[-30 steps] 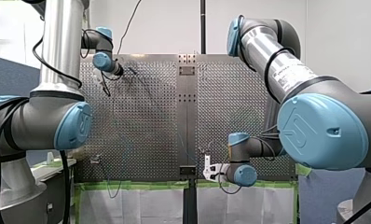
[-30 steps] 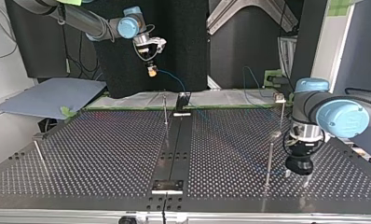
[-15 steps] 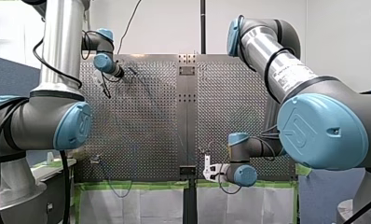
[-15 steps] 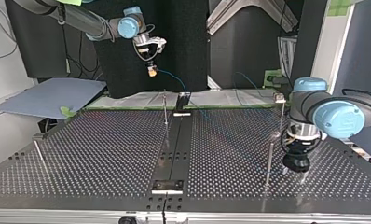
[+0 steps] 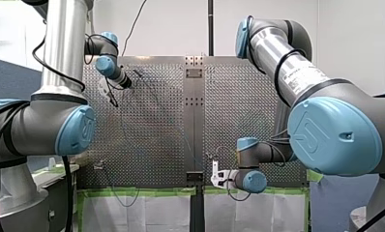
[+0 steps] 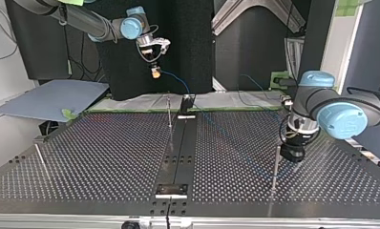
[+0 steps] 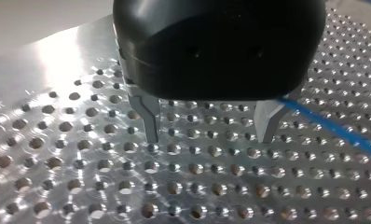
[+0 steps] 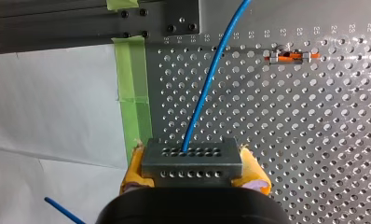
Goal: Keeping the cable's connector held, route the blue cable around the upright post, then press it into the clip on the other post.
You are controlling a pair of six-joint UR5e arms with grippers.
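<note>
Right end effector [image 8: 194, 169] is pinching the connector [image 8: 192, 158]; left end effector [image 7: 209, 140] is hovering spread beside the blue cable [image 7: 342, 131].

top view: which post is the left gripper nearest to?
The thin post in the right foreground of the top view, just beside my left gripper. The centre post, far-left post and rear-right post stand farther off.

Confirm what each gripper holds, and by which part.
Right gripper clamps the cable connector by its two sides, between yellow pads. Left gripper holds nothing; its fingers are open.
</note>
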